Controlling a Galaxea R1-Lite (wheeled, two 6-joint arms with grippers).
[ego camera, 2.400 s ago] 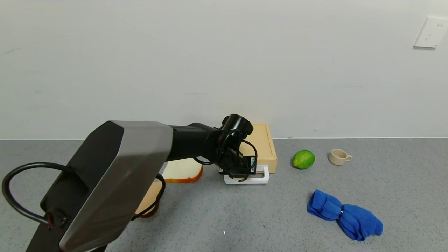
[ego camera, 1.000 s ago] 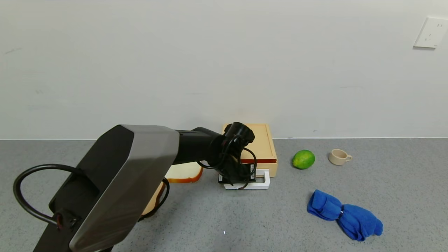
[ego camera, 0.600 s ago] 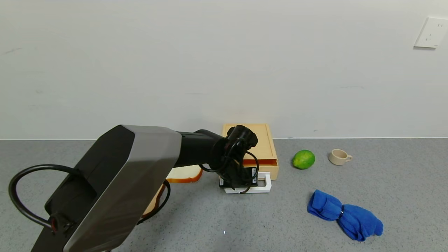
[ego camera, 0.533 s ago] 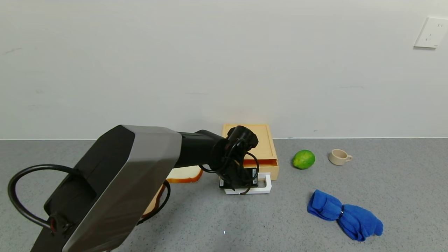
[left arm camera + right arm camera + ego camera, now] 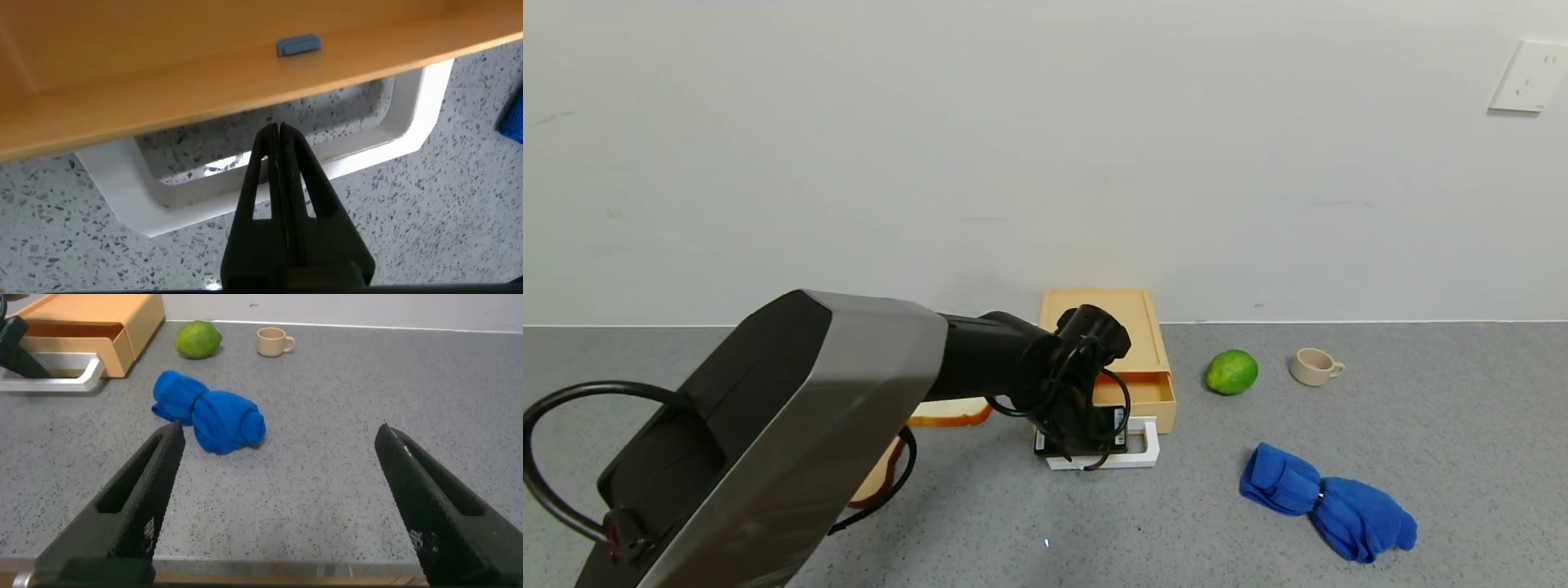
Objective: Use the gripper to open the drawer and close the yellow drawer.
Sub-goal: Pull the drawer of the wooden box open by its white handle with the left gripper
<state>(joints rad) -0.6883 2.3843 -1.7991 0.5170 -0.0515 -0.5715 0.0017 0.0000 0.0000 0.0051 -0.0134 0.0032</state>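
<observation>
The pale yellow box casing [image 5: 1103, 318] stands against the back wall. Its drawer [image 5: 1142, 391] is slid partly out toward me, with the white loop handle [image 5: 1150, 445] at its front. My left gripper [image 5: 1086, 456] is over the handle. In the left wrist view the left gripper [image 5: 279, 131] is shut, and its joined fingertips sit inside the handle loop [image 5: 392, 139], just before the drawer front [image 5: 163, 90]. My right gripper [image 5: 279, 431] is open and empty, low over the table at the near right, far from the drawer [image 5: 82, 335].
A slice of bread [image 5: 947, 412] lies left of the drawer, partly behind my left arm. A green lime [image 5: 1231, 371] and a small beige cup [image 5: 1313, 366] stand to the right. A blue cloth [image 5: 1327, 500] lies front right on the grey table [image 5: 1462, 457].
My left gripper has moved toward me with its tips in the handle loop. The drawer has slid out of the casing, showing its inside.
</observation>
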